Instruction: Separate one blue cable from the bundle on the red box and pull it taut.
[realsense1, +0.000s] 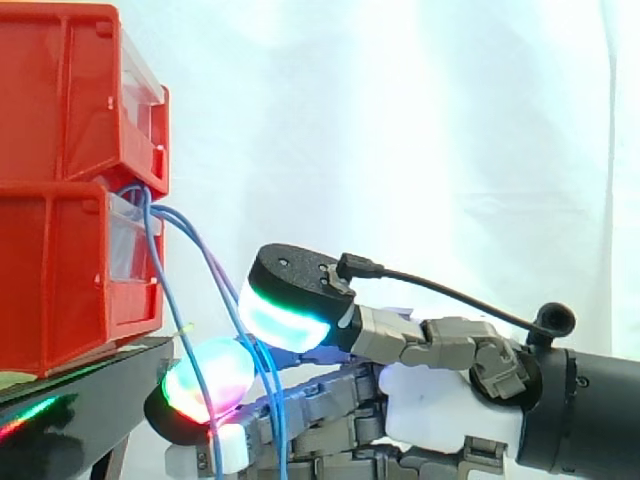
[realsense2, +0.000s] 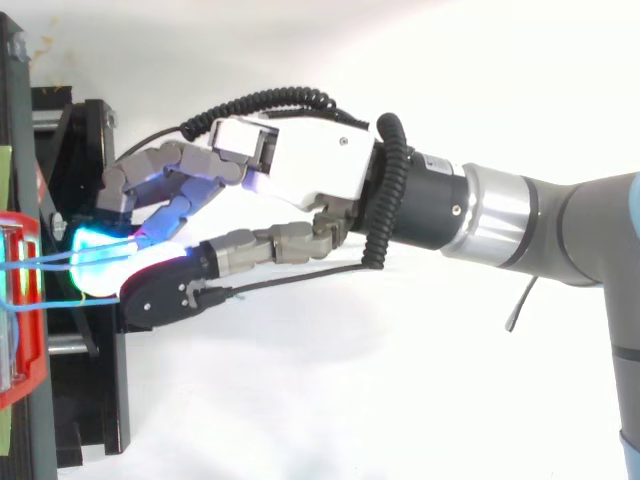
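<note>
Status: grasp looks made, pull not done.

- Hand (realsense2: 310, 160) comes in from the right of the frame in the top view, reaching to the left edge, where the red bins (realsense1: 60, 110) sit on the black stand (realsense1: 90, 375).
- Blue cables (realsense1: 149, 228) come out of the gap between the two stacked bins in the upper left of the side view. They droop down and right toward the hand.
- Fingers: the thumb pad (realsense1: 285, 315) is closed down over the lower fingertips (realsense1: 200, 385) with cable strands running between them. We read that as a pinch on the cables. In the top view the strands (realsense2: 45, 261) converge right where thumb and fingers meet.
- Separation: we judge it not clean yet. At least two strands seem to enter the pinch. Another strand hangs on its own at lower centre-left of the side view, crossing in front of the lit fingertip.
- Tension: none that we see. The strands curve from bin to hand and carry on below it to the bottom edge.

Left to do, in our view: get down to one strand in the pinch, then draw away from the bins until it runs straight.
</note>
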